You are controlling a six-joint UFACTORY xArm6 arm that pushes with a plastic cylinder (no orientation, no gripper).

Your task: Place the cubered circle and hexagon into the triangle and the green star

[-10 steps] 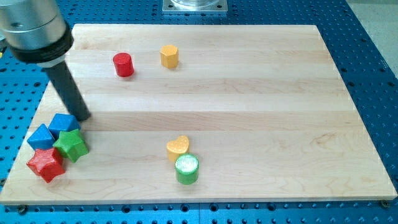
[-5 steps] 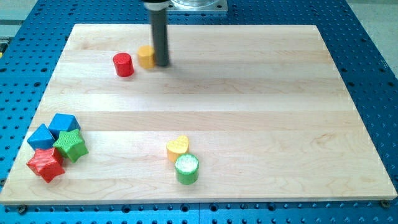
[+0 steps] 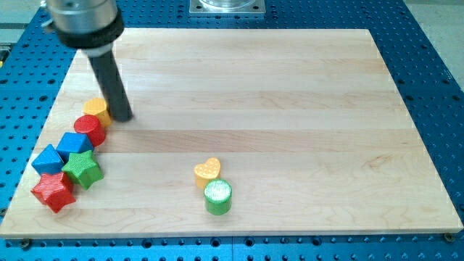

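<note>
You are in the last pushing step: my tip [image 3: 123, 117] touches the yellow hexagon [image 3: 96, 110] on its right; the red circle [image 3: 89, 129] is below-left, against the blue blocks [image 3: 72, 144]. There are no fingers to open. Next, push gently toward the green star [image 3: 82, 168].

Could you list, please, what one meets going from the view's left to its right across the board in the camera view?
Red star → green star → my tip, just right of the yellow hexagon → yellow heart → green cylinder. The blue blocks and red cylinder overlap the others too much to order.
</note>
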